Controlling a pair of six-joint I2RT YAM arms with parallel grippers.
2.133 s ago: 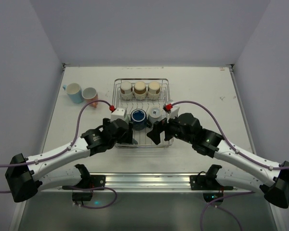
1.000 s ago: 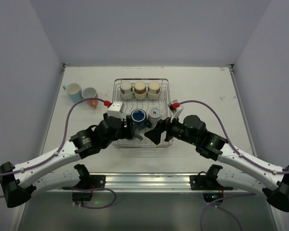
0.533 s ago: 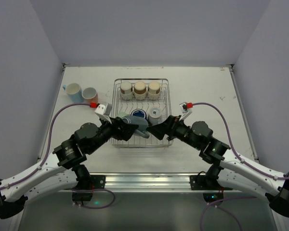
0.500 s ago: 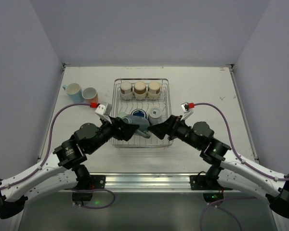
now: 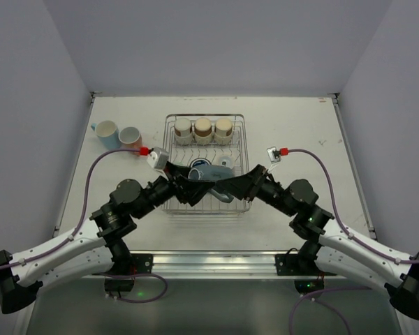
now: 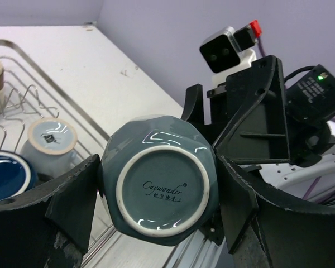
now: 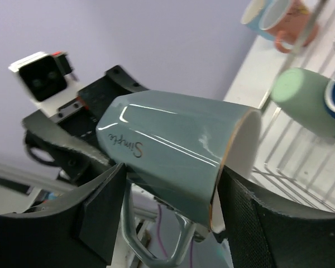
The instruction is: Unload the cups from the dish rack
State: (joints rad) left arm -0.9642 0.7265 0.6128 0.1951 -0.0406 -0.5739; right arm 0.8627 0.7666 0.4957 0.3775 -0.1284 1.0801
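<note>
Done: You have two cups out on the table (image 5: 286,118), left of the dish rack (image 5: 239,139). They are the light blue cup (image 5: 107,132) and the salmon pink cup (image 5: 130,137), standing side by side.
In the air: The teal mug (image 7: 173,151) lies on its side above the near half of the rack, between the two arms. Its base faces the left wrist camera and its handle hangs down.
Left gripper (image 6: 156,198): It is part open, with a finger clamped on each side of the mug's base end.
Right gripper (image 7: 173,212): It is also part open, and its fingers lie against both sides of the mug's body. It looks like a grip from that end too, so you seem to be mid hand-over.
Left in the rack: There are six cups in all. Three cream cups (image 5: 204,127) stand in the far row. Nearer are the navy cup (image 6: 5,178), the small grey cup (image 6: 47,142) and the sage green cup (image 7: 304,100), which lies on its side.
Count: There are nine cups, two out, one carried and six racked. There is one rack.
Progress: You are under a third done by my reckoning. This mug and the six racked cups are not yet on the table.
</note>
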